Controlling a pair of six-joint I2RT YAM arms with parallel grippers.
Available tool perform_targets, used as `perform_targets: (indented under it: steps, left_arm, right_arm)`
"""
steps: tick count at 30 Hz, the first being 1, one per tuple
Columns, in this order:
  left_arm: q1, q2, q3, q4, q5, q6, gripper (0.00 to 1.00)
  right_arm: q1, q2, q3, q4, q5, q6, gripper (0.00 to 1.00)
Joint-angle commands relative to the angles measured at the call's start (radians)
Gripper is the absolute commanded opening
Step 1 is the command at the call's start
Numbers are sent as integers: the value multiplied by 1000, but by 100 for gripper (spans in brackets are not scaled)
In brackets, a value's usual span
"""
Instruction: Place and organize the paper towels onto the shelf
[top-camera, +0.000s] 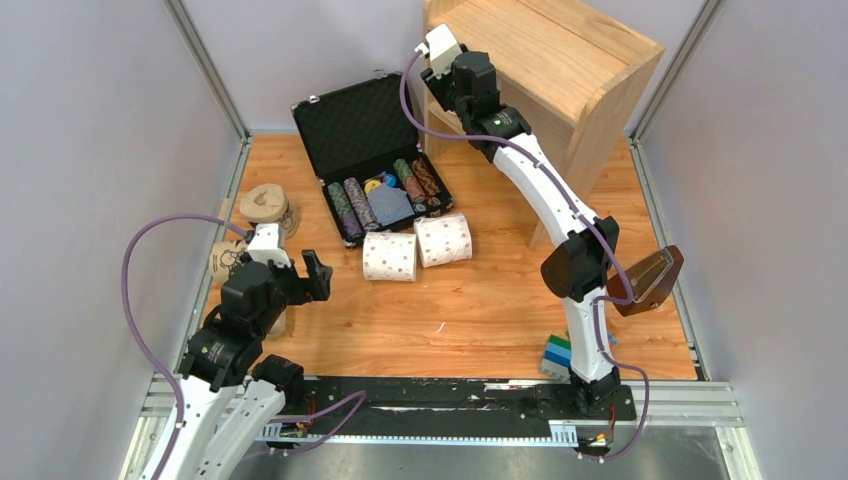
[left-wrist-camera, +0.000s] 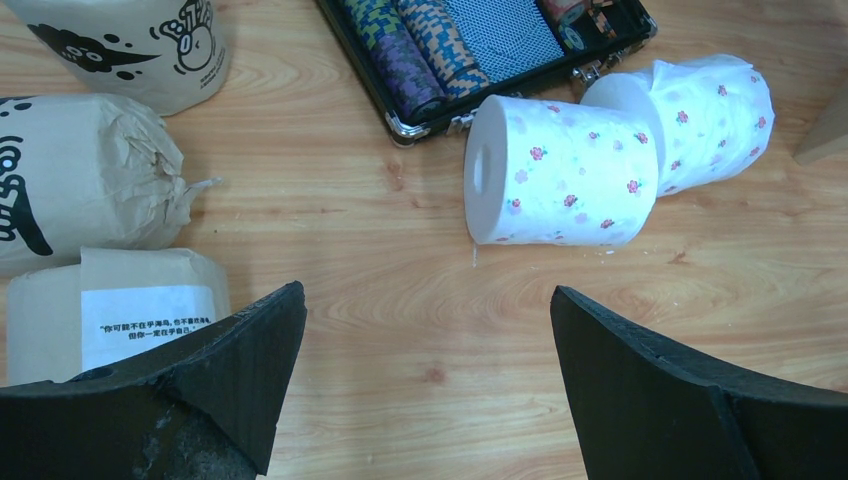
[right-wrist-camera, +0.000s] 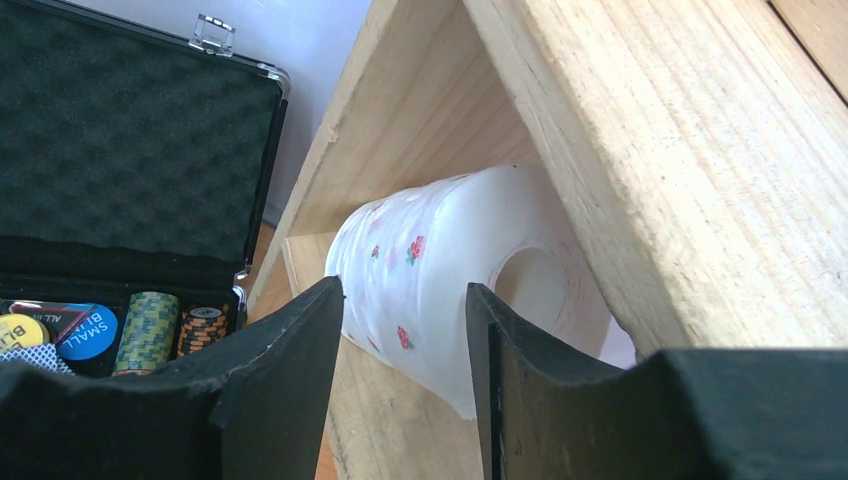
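A: Progress?
B: One dotted roll (right-wrist-camera: 430, 240) lies inside the shelf (right-wrist-camera: 620, 150). The right gripper (right-wrist-camera: 405, 290) is before it, jaws parted, not clamping.
A: Left?
B: White rolls (left-wrist-camera: 565, 170) mid-table and tan rolls (left-wrist-camera: 80, 180) at left. The left gripper (left-wrist-camera: 430, 295) is wide open and empty.

I read "SMALL BLI…" on a blue chip (right-wrist-camera: 86, 331) in the case (right-wrist-camera: 130, 130), and "ALL IN" on the dark chip (right-wrist-camera: 42, 313) beside it. The white label (left-wrist-camera: 145, 322) on a tan roll (left-wrist-camera: 45, 305) carries Chinese print too small for me to read.
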Motion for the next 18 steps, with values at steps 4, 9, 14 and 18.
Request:
perform_targets:
  steps: [4, 9, 14, 18]
  left_arm:
    - [-6, 2, 15, 9, -8, -5, 100]
    - [-6, 4, 14, 11, -4, -6, 100]
    - [-6, 8, 14, 12, 5, -4, 100]
    - [-6, 10, 13, 14, 10, -4, 100]
  right_arm:
    - [3, -58, 25, 51, -41, -25, 53]
    - [3, -57, 3, 51, -62, -20, 55]
    - [-1, -35, -15, 60, -98, -22, 57]
    - [-12, -3, -11, 76, -132, -3, 58]
